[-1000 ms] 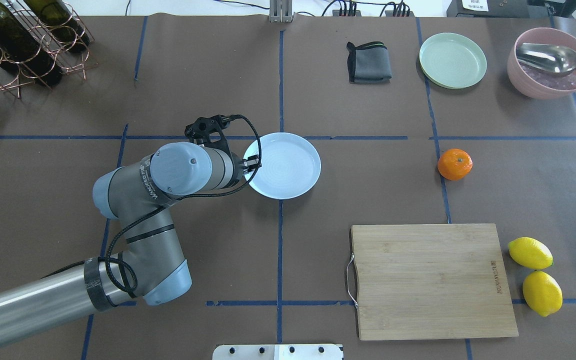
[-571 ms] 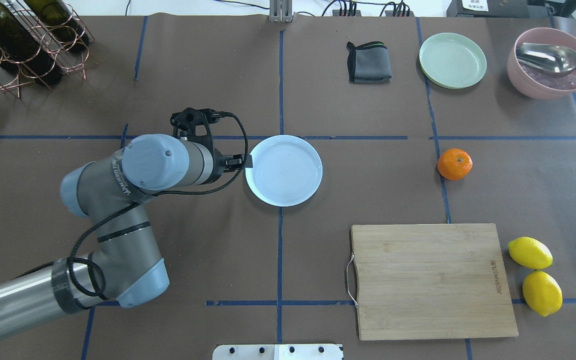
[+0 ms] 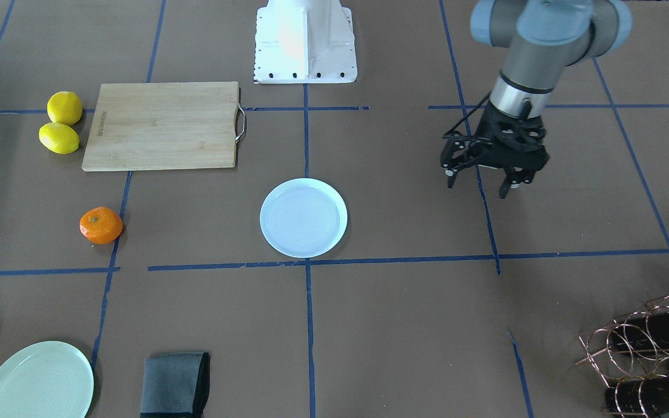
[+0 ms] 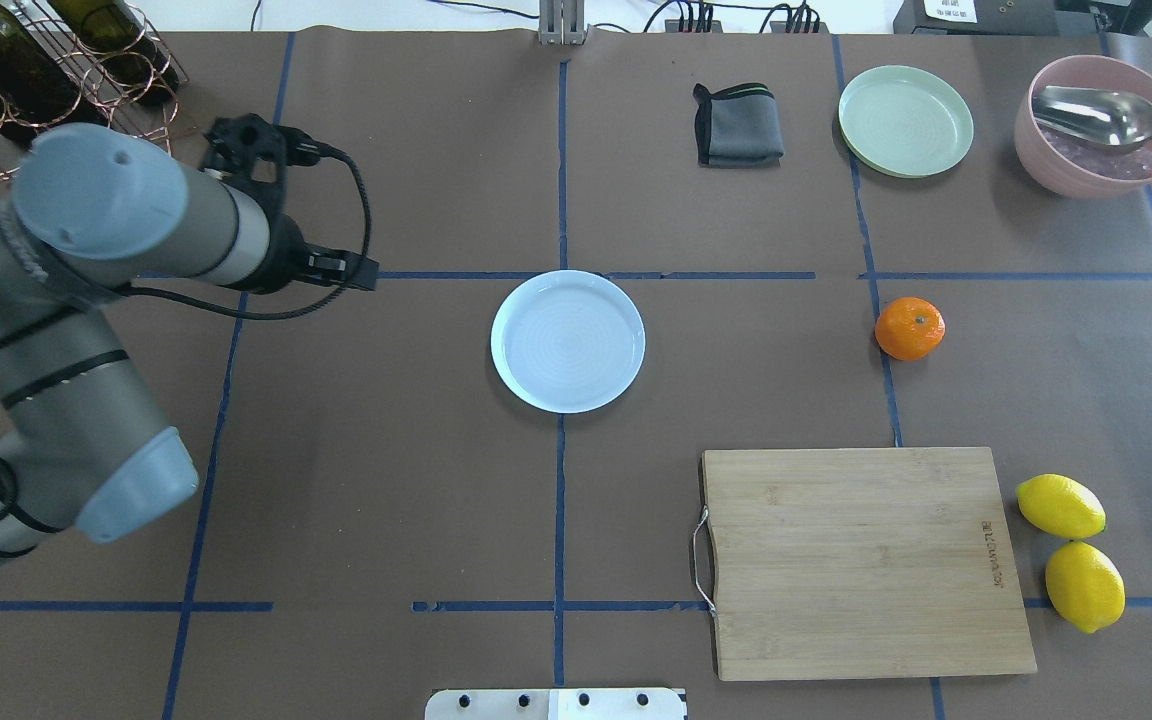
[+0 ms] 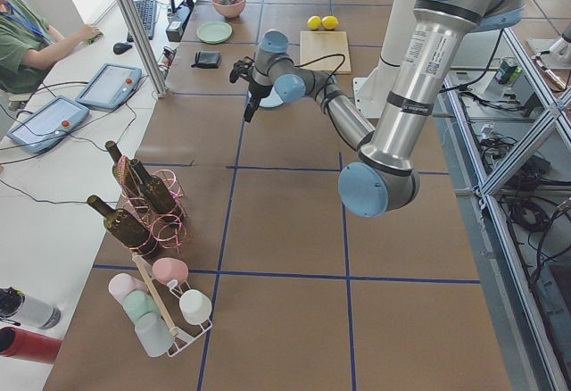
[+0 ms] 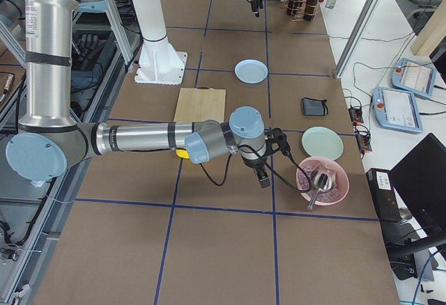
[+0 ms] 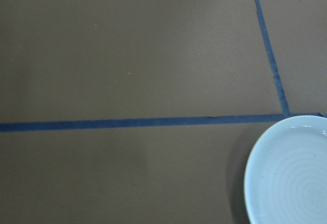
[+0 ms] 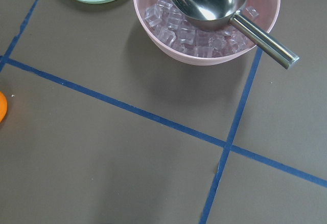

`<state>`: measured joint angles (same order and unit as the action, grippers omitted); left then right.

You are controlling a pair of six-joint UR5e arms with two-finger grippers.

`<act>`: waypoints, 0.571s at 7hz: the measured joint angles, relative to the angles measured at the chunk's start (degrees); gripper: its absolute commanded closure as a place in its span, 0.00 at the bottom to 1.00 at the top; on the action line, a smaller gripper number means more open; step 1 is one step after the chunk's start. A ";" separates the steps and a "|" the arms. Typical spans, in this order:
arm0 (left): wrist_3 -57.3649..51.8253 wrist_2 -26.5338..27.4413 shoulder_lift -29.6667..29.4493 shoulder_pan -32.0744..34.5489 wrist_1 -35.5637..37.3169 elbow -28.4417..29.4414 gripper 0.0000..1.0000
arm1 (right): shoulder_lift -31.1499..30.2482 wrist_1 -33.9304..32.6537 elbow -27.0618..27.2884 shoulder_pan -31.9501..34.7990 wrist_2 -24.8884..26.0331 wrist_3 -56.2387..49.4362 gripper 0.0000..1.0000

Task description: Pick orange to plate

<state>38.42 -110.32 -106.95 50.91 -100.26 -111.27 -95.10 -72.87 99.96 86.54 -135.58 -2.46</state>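
Plainly, the orange lies untouched and the plate is bare.
From overhead, the orange rests on the table at 3 o'clock of the plate, well apart. The left gripper hangs empty, jaws spread, at 10 o'clock of the plate; the right gripper is spread. Probably light, firm-skinned and apt to roll: take it across its widest girth from above, gently.
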 measured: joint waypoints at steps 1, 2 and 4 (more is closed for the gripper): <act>-8.24 -3.22 4.73 5.82 0.05 -1.40 0.00 | 0.00 -0.02 -0.01 0.01 -0.02 0.00 0.00; -16.47 -7.60 8.62 12.53 0.08 -1.12 0.00 | 0.00 -0.03 -0.02 0.02 -0.01 0.00 0.00; -28.20 -19.72 14.73 26.11 0.12 4.22 0.00 | -0.02 -0.06 -0.03 0.03 -0.01 0.00 0.00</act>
<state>10.22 -130.04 -92.22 77.02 -100.14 -107.05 -95.12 -72.93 99.93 86.57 -135.59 -2.46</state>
